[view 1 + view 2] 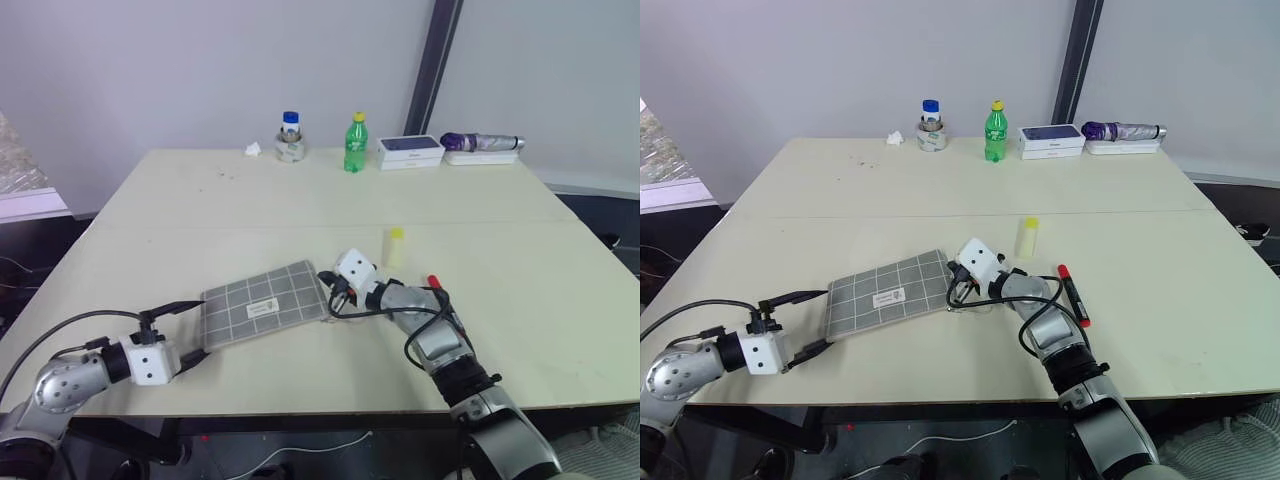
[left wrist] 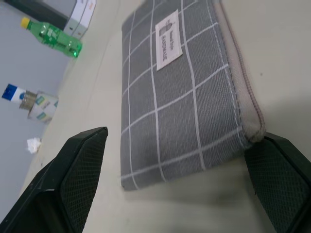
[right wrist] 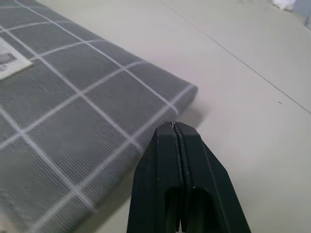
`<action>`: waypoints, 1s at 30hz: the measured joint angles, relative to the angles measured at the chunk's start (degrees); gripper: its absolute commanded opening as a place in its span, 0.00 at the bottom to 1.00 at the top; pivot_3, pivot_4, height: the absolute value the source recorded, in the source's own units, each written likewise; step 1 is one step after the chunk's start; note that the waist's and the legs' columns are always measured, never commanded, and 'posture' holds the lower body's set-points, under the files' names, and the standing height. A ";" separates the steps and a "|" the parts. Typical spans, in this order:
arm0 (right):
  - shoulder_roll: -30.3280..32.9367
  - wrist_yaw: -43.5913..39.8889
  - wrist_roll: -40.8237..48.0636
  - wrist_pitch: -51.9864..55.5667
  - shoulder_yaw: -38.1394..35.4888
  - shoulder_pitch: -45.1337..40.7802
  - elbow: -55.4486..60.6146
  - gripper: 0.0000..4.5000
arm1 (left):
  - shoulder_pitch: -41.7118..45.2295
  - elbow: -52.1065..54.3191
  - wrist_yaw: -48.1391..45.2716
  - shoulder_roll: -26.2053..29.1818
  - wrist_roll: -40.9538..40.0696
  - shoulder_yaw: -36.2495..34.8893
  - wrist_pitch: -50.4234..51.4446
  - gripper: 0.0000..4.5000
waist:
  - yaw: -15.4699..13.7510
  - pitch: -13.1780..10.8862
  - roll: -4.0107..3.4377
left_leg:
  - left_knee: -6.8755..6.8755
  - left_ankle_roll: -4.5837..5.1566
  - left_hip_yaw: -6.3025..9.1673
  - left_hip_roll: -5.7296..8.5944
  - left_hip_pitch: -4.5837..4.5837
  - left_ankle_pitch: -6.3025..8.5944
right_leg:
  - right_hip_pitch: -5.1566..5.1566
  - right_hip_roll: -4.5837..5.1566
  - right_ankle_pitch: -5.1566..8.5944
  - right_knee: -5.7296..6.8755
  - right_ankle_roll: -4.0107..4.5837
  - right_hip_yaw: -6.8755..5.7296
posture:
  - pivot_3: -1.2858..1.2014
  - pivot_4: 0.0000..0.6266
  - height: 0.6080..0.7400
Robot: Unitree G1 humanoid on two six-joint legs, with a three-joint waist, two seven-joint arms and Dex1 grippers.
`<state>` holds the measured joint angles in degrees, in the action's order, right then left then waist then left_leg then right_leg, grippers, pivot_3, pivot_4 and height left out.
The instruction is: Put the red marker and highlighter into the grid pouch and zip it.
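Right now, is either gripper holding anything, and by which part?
Left gripper is open around the pouch's end, not gripping. Right gripper is shut at its other end; whether it pinches anything cannot be told.

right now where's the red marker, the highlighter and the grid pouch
red marker (image 1: 1072, 294), right eye view, middle of its black barrel
highlighter (image 1: 1027, 238), right eye view, its pale body below the yellow cap
grid pouch (image 1: 890, 292), right eye view, the grey fabric beside the white label
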<state>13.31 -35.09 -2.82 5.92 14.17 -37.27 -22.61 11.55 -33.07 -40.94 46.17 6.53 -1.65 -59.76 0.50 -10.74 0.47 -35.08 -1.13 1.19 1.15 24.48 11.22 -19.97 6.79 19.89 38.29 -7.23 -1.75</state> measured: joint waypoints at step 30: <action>8.45 -8.14 13.19 16.23 -8.50 10.64 26.11 1.00 | -3.15 4.04 -0.85 -3.30 -12.18 2.26 10.60 0.00 | 0.37 0.11 -0.16 | 0.05 0.00 -0.02 -0.07 0.00 0.01 | 0.02 0.00 0.01 -0.01 0.00 0.04 | 0.52 0.24 1.00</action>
<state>21.77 -43.23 10.37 22.15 5.67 -26.63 3.50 8.40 -29.03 -41.79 42.87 -5.65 0.62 -49.16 0.87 -10.63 0.31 -35.03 -1.13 1.17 1.08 24.48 11.23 -19.95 6.79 19.90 38.28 -7.23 -1.71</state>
